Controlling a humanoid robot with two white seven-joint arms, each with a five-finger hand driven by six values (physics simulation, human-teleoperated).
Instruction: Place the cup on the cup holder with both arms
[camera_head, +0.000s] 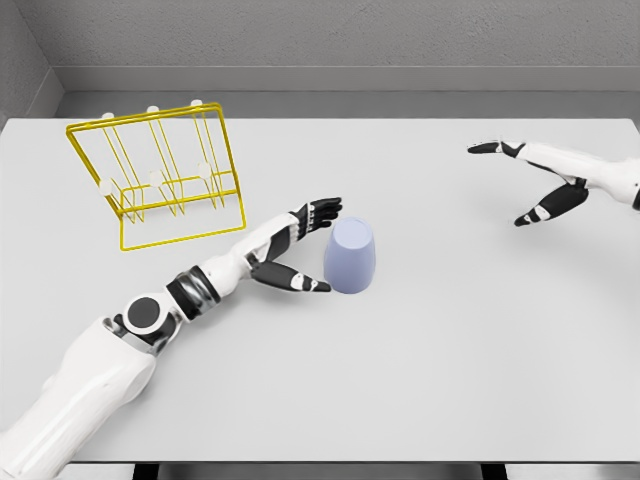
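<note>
A pale lavender cup (352, 256) stands upside down near the middle of the white table (450, 350). My left hand (316, 246) is just left of it, fingers spread open, thumb low and fingers high, flanking the cup's left side without a clear grip. The yellow wire cup holder (160, 175) with white-tipped pegs stands at the back left, leaning backward. My right hand (525, 182) hovers open at the far right, well away from the cup.
A grey wall runs behind the table's far edge. The table's front edge lies near the bottom of the view, with my left forearm (110, 360) stretched across the lower left.
</note>
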